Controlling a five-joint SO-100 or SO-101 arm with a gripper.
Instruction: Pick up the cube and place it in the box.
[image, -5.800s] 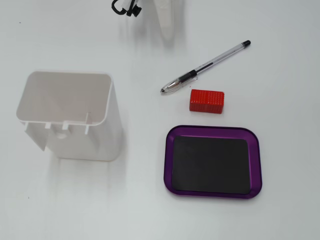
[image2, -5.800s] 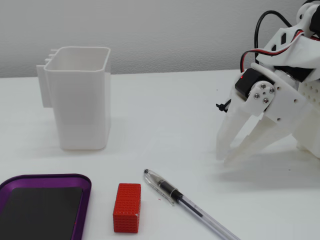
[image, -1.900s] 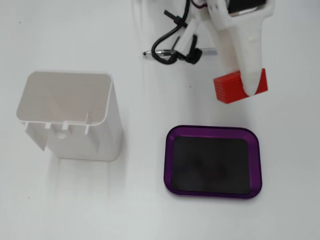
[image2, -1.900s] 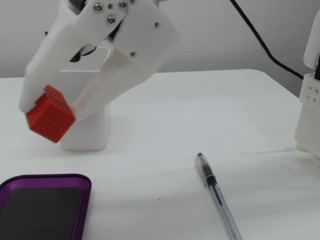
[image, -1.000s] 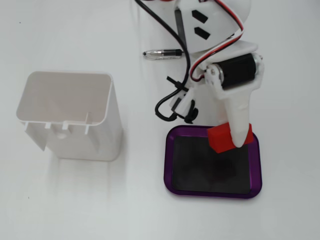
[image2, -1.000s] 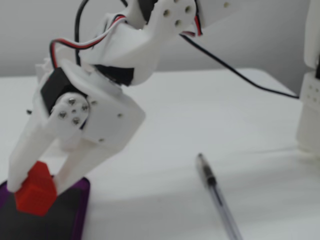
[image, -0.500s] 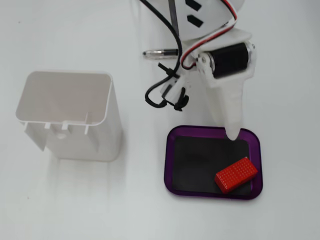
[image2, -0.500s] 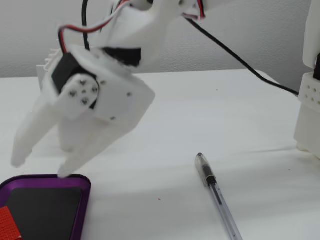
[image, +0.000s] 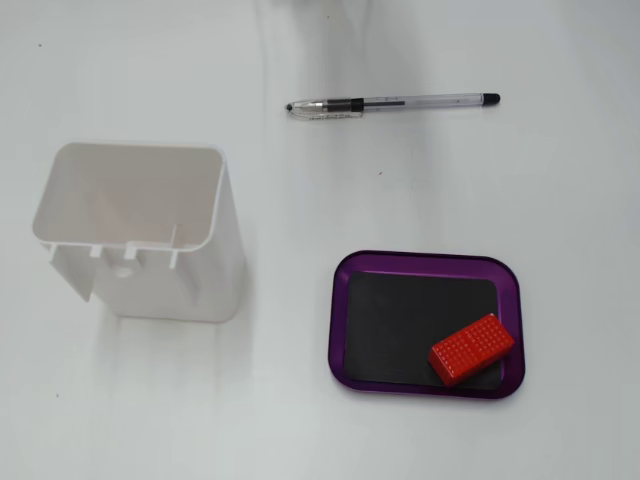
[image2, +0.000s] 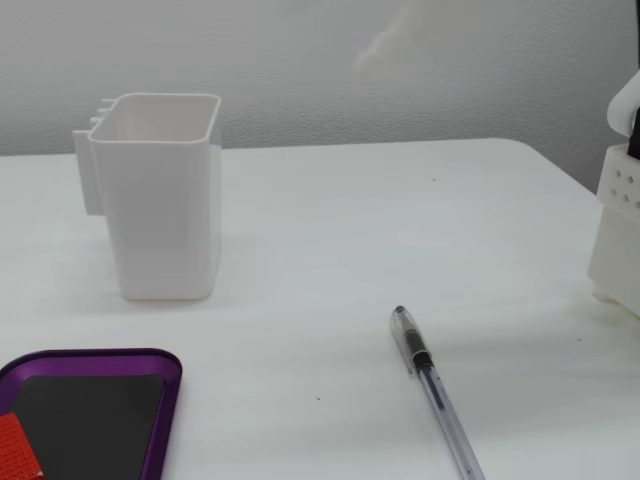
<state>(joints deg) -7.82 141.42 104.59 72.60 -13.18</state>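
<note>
We see no gripper in either fixed view, so can't tell its state. Cube (image: 471, 348) lies inside purple tray, at its 4 o'clock corner, long axis running 2-to-8 o'clock.

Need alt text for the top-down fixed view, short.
A red cube lies in the lower right corner of a purple tray on a white table. An empty white container stands to the left, and a pen lies above. No gripper is visible.
</note>
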